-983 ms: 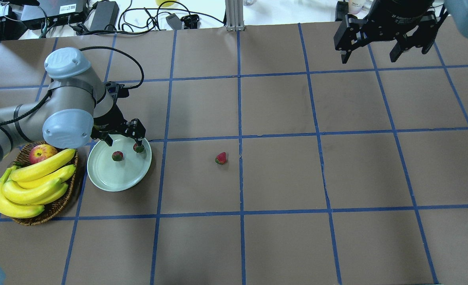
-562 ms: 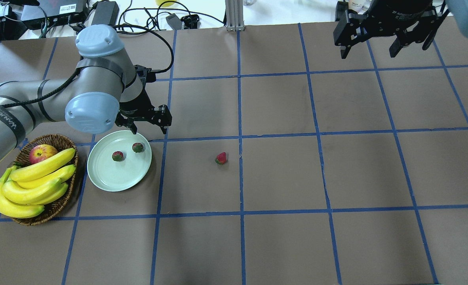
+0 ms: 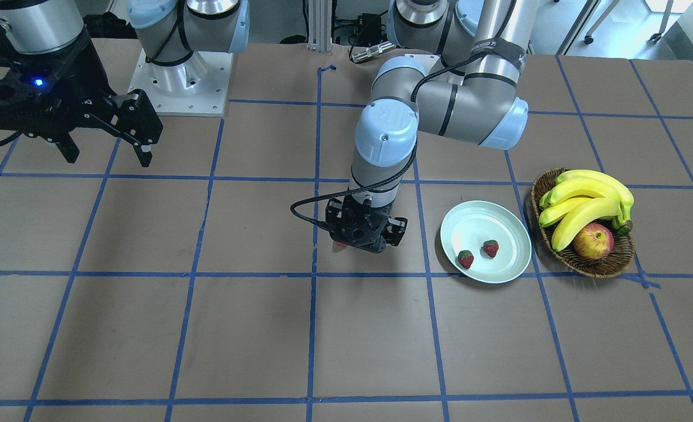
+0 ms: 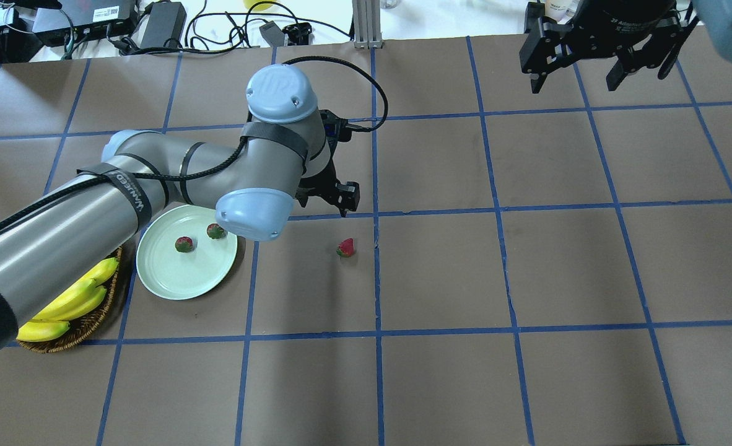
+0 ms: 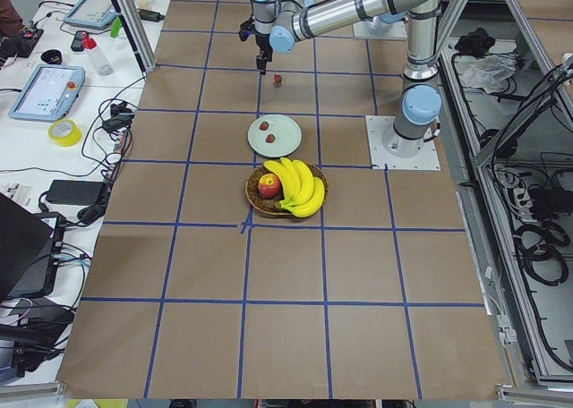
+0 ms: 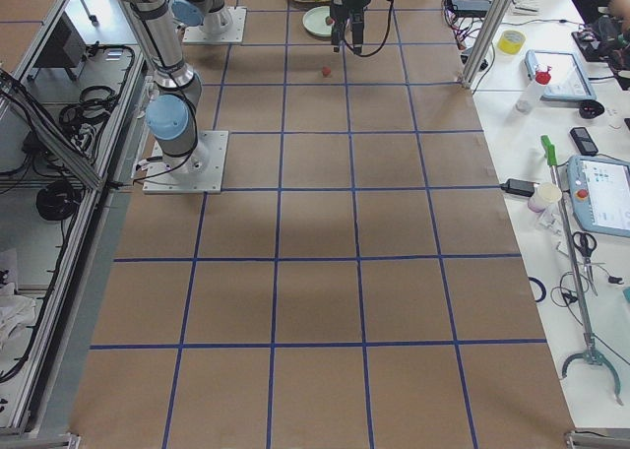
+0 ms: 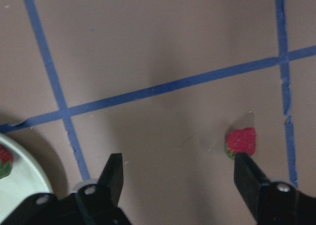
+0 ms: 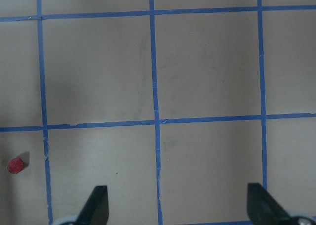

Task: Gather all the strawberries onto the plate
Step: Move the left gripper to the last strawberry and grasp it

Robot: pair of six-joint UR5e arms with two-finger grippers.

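Overhead exterior view has two strawberries (image 4: 184, 244) (image 4: 215, 231) sitting on the pale green plate (image 4: 183, 279), close together toward its far side. The third strawberry (image 4: 345, 248) is out on the bare brown tabletop (image 4: 440, 272), well apart from the plate and just beside a blue tape line.

The left tool (image 7: 178, 161) hangs over that loose berry. In the left wrist view its fingers are spread wide with nothing between them, and the berry lies on the tabletop close to the finger on that view's right side, not touching it as far as I can see. The plate edge peeks in at that view's lower left corner.

The right tool (image 4: 571, 83) is way off at the far right corner, up off the tabletop, also spread wide and carrying nothing.

A wicker basket (image 4: 87, 322) with bananas (image 4: 69, 297) and an apple (image 3: 593, 241) sits right next to the plate, partly hidden under the left arm from overhead.
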